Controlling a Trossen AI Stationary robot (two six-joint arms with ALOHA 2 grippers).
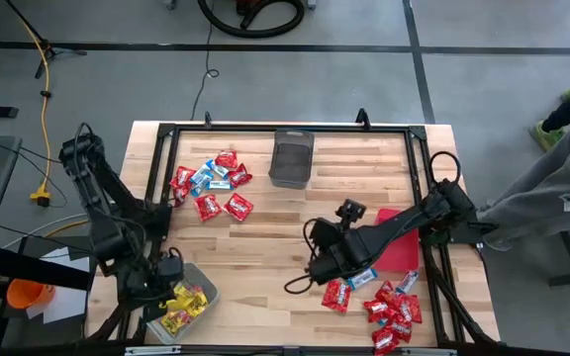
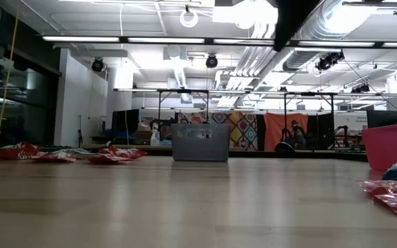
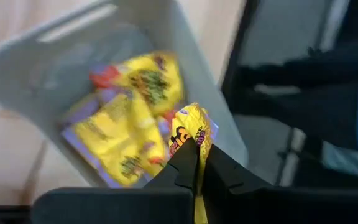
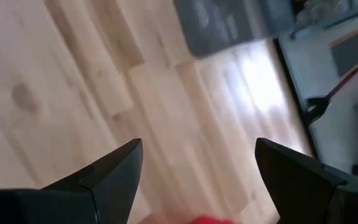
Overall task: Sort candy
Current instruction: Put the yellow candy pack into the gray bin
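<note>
Candy is in three places: a mixed red and blue-and-white pile (image 1: 211,185) near the dark mesh bin (image 1: 291,158), a second red and blue heap (image 1: 389,309) at the near right corner by the red bin (image 1: 400,242), and yellow packets already in the clear grey bin (image 1: 188,309) at the near left.

Your left gripper (image 3: 199,163) is pinched tight on one yellow packet (image 3: 191,130), holding it just above that grey bin. Watch the release: the packet hangs close to the bin's rim, so if you let go there it could catch the wall and slide off the table edge beside it.

Your right gripper (image 4: 197,171) has its claw spread wide and empty over bare wood, with something red just showing beneath it. The packets in that heap overlap, so a wide close could pick up two at once, possibly of different colours.
</note>
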